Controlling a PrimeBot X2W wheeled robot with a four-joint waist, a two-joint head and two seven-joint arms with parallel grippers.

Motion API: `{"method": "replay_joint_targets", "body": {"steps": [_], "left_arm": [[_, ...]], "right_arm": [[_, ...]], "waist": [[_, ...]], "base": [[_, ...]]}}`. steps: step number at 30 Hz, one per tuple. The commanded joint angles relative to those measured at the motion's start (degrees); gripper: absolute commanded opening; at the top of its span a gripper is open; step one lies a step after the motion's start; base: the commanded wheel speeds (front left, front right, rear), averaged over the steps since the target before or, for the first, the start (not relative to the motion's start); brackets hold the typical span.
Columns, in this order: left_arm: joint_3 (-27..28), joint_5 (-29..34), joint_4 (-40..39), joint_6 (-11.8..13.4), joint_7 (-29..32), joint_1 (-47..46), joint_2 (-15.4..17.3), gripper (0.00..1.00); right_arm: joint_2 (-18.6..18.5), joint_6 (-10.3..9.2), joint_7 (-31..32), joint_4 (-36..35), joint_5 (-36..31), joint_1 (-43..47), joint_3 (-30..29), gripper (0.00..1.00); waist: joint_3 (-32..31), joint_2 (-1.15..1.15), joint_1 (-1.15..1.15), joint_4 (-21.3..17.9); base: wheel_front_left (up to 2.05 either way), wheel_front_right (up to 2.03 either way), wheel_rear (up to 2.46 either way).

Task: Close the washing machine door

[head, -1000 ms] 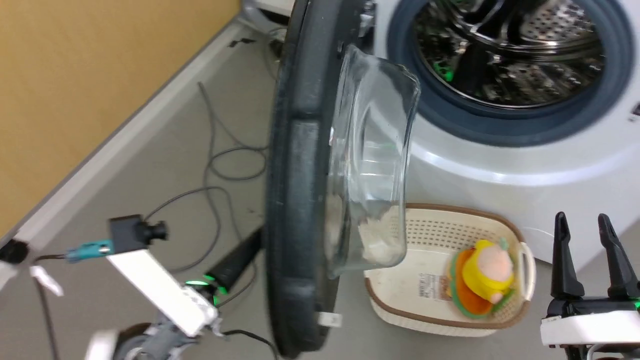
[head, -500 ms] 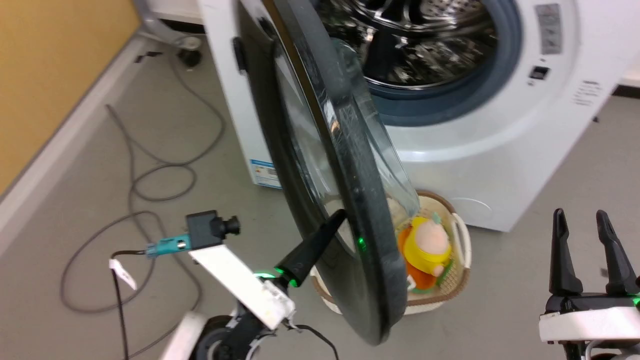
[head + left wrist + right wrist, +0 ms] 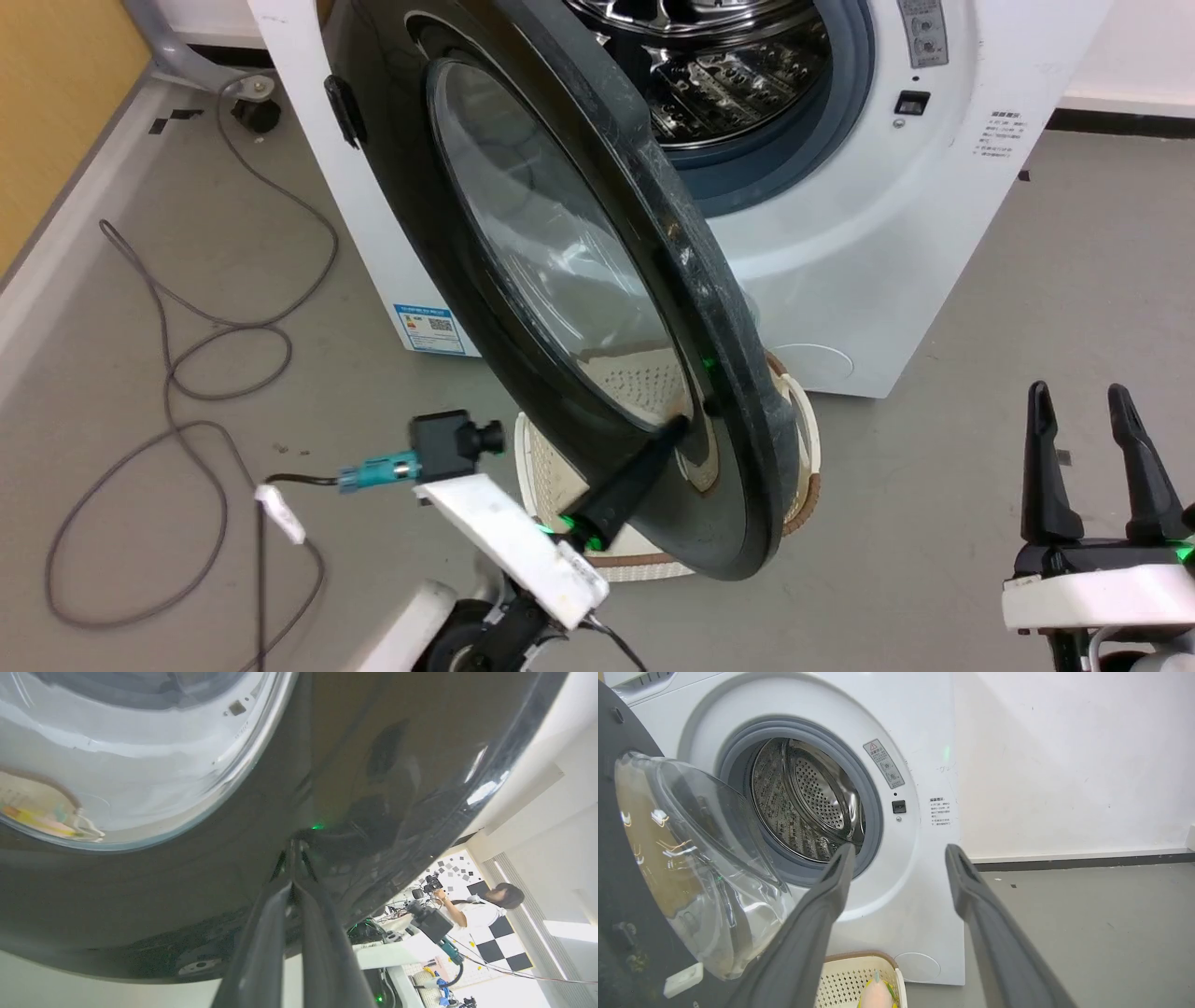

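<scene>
Head view: the washing machine door (image 3: 560, 280) looks heavy, stiff and glossy-slick. The left gripper (image 3: 670, 432), pinched closed, seemingly touches its near black rim, a fair pushing spot, while the right gripper (image 3: 1078, 397) gapes empty.

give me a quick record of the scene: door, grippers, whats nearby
door: washing machine door ajar, steel drum exposed
left gripper: shut, tips against the door's outer face near its lower rim
right gripper: open, empty, clear of the door
below door: cream perforated basket on the floor before the washing machine
floor: grey cable loops
</scene>
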Motion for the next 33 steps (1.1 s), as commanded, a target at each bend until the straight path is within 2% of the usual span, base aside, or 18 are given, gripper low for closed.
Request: {"method": "replay_joint_targets", "body": {"steps": [1, 4, 7, 9, 10, 11, 12, 17, 19, 22, 23, 24, 30, 31, 32, 33], "left_arm": [[-0.6, 1.1, 0.3, -0.3, -2.8, -1.4, 1.6, 0.0], [-0.1, 5.1, 2.9, -0.3, -10.4, -2.3, 3.8, 0.0], [-0.6, 12.7, 7.4, -0.3, -17.9, -3.8, 6.5, 0.0], [1.2, 18.5, 10.7, 0.5, -20.5, -5.0, 7.5, 0.0], [1.2, 18.5, 10.7, 0.5, -20.5, -5.0, 7.5, 0.0], [4.6, 25.4, 12.2, 3.6, -21.3, -6.0, 7.7, 0.0], [8.4, 29.0, 11.4, 5.7, -21.4, -6.1, 7.0, 0.0], [19.0, 51.7, 5.0, 14.1, -21.4, -2.6, 6.4, 0.0], [22.1, 57.8, 2.7, 17.2, -21.4, -0.4, 5.7, 0.0], [24.9, 63.5, 1.2, 20.3, -21.5, 3.2, 4.0, 0.0], [25.2, 65.2, 1.2, 20.9, -21.5, 4.5, 3.8, 0.44], [25.2, 67.0, 1.0, 21.3, -21.5, 5.5, 3.7, 1.0], [26.0, 69.7, 0.7, 20.7, -21.5, 10.2, 1.9, 1.0], [26.2, 70.1, 0.8, 20.5, -21.5, 10.8, 1.6, 1.0], [26.4, 70.3, 0.9, 20.2, -21.5, 11.5, 1.3, 1.0], [26.7, 70.4, 1.0, 19.9, -21.5, 12.1, 0.9, 1.0]], "right_arm": [[0.1, 0.05, -0.3, 0.2, 0.3, -0.4, -0.1, 1.0], [0.1, 0.05, -0.3, 0.4, 0.9, -0.4, -0.4, 1.0], [0.1, 0.05, -0.3, 0.3, 1.3, -0.4, -0.9, 1.0], [0.1, 0.05, -0.3, 0.1, 1.1, -0.4, -1.3, 1.0], [0.1, 0.05, -0.3, 0.1, 1.1, -0.4, -1.3, 1.0], [0.1, 0.05, -0.3, -0.3, 0.7, -0.5, -1.7, 1.0], [0.1, 0.05, -0.3, -0.6, 0.4, -0.6, -2.0, 1.0], [0.1, 0.05, -0.3, -1.9, -0.7, -1.8, -3.1, 1.0], [0.1, 0.05, -0.3, -2.6, -1.4, -2.6, -3.5, 1.0], [0.1, 0.05, -0.3, -3.6, -2.3, -3.8, -4.3, 1.0], [0.1, 0.05, -0.3, -3.9, -2.3, -4.4, -4.5, 1.0], [0.1, 0.05, -0.3, -4.3, -2.1, -5.0, -4.8, 1.0], [0.1, 0.05, -0.3, -6.9, 0.1, -8.1, -4.7, 1.0], [0.1, 0.05, -0.3, -7.5, 0.9, -8.7, -4.6, 0.47], [0.1, 0.05, -0.3, -8.2, 2.1, -9.4, -4.2, 0.13], [0.1, 0.05, -0.3, -8.9, 3.0, -9.9, -3.4, 0.0]], "waist": [[-0.3, 0.0, 0.0, 0.0], [-0.8, 0.0, 0.0, 0.2], [-1.6, 0.0, 0.0, 0.5], [-2.1, 0.0, 0.0, 0.7], [-2.1, 0.0, 0.0, 0.7], [-2.5, 0.0, 0.0, 1.0], [-2.7, 0.0, 0.0, 1.2], [-3.4, 0.0, 0.0, 1.8], [-3.7, 0.0, 0.0, 1.9], [-4.1, 0.0, 0.0, 2.5], [-4.3, 0.0, 0.0, 2.6], [-4.4, 0.0, 0.0, 2.8], [-5.0, 0.0, 0.0, 4.0], [-5.1, 0.0, 0.0, 4.2], [-5.2, 0.0, 0.0, 4.4], [-5.3, 0.0, 0.0, 4.7]], "base": [[0.0, 0.0, 0.0], [0.0, 0.0, 0.0], [0.0, 0.0, 0.0], [0.0, 0.0, 0.0], [0.0, 0.0, 0.0], [0.0, 0.0, 0.0], [0.0, 0.0, 0.0], [0.0, 0.0, 0.0], [0.0, 0.0, 0.0], [0.0, 0.0, 0.0], [0.0, 0.0, 0.0], [0.0, 0.0, 0.0], [0.0, 0.0, 0.0], [0.0, 0.0, 0.0], [0.0, 0.0, 0.0], [0.0, 0.0, 0.0]]}}
